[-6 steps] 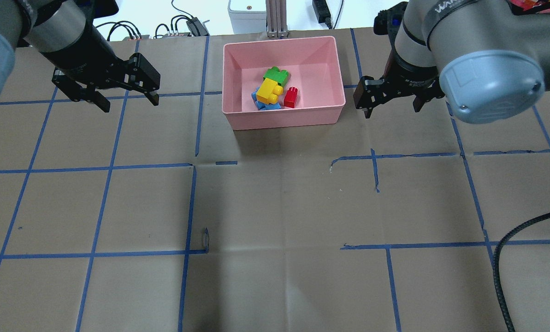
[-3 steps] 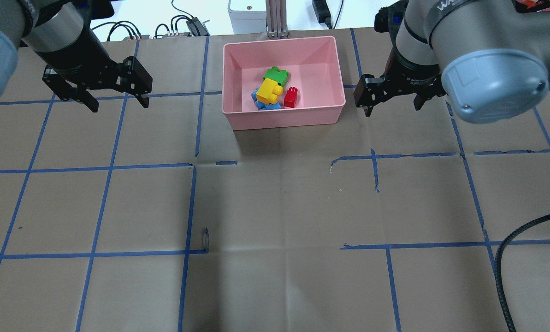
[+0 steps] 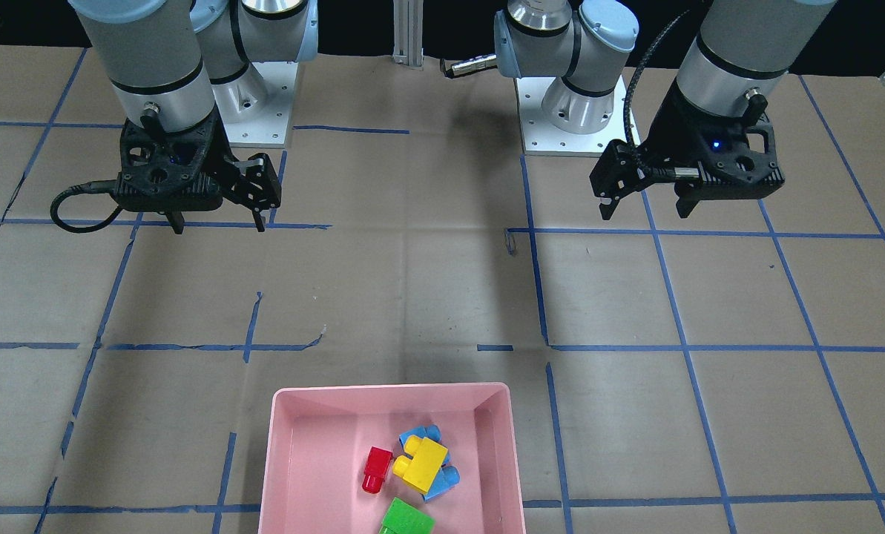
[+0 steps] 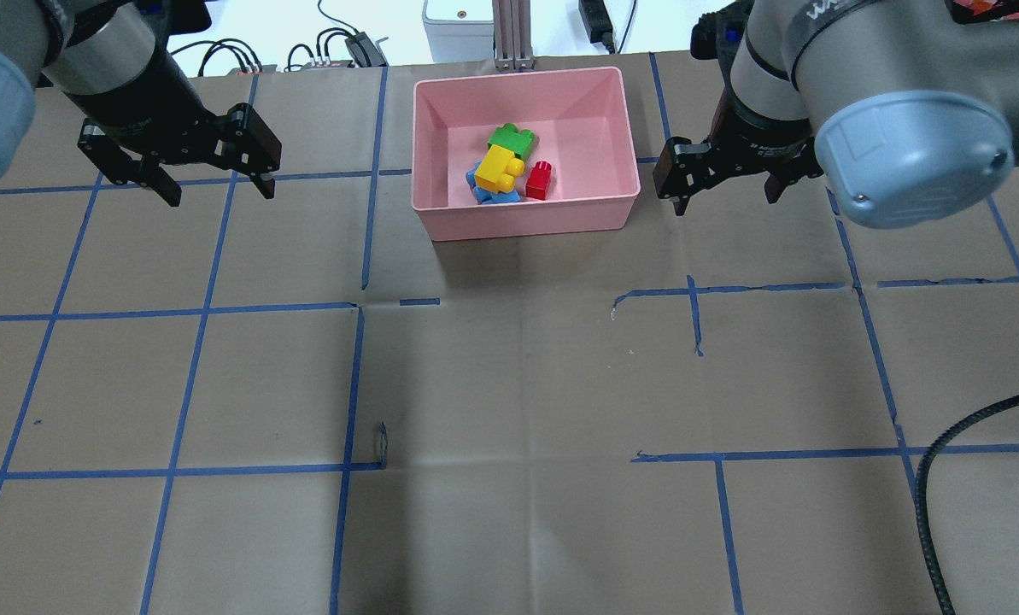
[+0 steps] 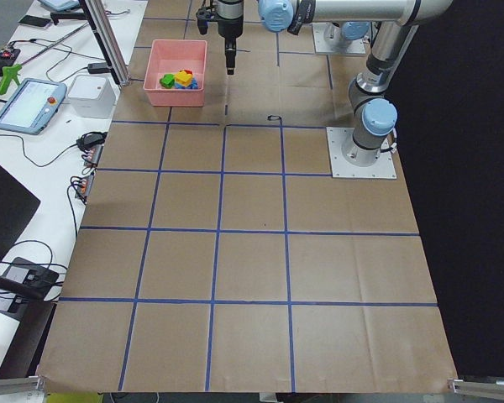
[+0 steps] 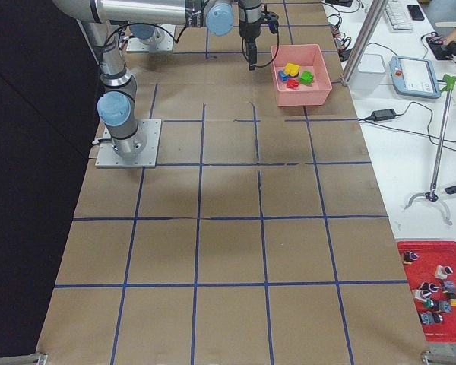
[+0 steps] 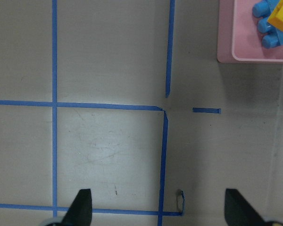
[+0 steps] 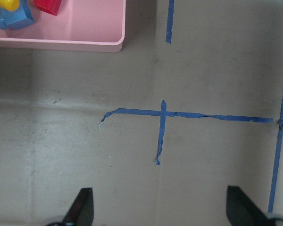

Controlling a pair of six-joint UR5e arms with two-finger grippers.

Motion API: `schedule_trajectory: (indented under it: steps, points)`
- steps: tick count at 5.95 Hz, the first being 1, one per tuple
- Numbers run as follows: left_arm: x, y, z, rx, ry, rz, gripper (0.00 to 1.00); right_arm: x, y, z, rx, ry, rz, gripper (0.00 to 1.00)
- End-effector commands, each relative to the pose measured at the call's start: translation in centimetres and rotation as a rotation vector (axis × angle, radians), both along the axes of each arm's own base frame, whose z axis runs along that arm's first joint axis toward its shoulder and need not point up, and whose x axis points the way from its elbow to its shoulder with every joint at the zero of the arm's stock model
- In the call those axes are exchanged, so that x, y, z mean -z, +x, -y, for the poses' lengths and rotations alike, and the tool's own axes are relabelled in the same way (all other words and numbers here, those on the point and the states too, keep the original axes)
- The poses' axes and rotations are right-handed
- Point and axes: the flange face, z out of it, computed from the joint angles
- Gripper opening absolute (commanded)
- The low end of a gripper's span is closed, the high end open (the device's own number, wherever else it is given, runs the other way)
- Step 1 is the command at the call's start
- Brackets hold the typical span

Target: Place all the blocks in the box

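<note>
Pink plastic is catching my eye at the far side of the paper-covered table (image 4: 509,384). The box (image 4: 526,220) is sitting there between the two arms, and all four blocks (image 3: 420,463) are lying inside it. The yellow block (image 4: 497,169) is resting on top of the light-blue block (image 4: 492,197), which is poking out from under it toward the box wall nearest the robot. The green block (image 4: 512,138) is lying just behind the yellow one and touching it. The red block (image 4: 540,179) is sitting just beside the yellow one on the robot's right, though I cannot tell whether the two are touching. The whole cluster is gathering around the middle of the box floor, a little closer to the wall nearest the robot.

The left gripper (image 4: 219,192) is hanging above the table well to the left of the box. Its fingers (image 7: 81,207) are spread wide and gripping nothing. Its wrist camera is looking down on crossing blue tape lines (image 4: 202,307) and catching one corner of the box. The right gripper (image 4: 725,203) is hovering just off the box's right-hand wall, apart from it, with its fingers likewise parted and empty. A black cable (image 4: 945,461) is trailing over the table at the robot's right.
</note>
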Motion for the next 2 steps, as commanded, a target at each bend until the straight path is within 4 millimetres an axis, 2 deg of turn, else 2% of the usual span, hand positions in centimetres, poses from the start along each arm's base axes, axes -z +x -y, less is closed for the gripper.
schedule_trajectory:
  steps: [1,2]
  points:
    - [-0.01,-0.02,-0.05,0.001,0.000,-0.001,0.99,0.04,0.04,0.34,0.000,-0.009,0.004,1.00]
    - [0.07,-0.03,-0.07,0.003,0.001,-0.003,0.99,0.35,0.11,0.43,-0.001,-0.003,0.002,1.00]
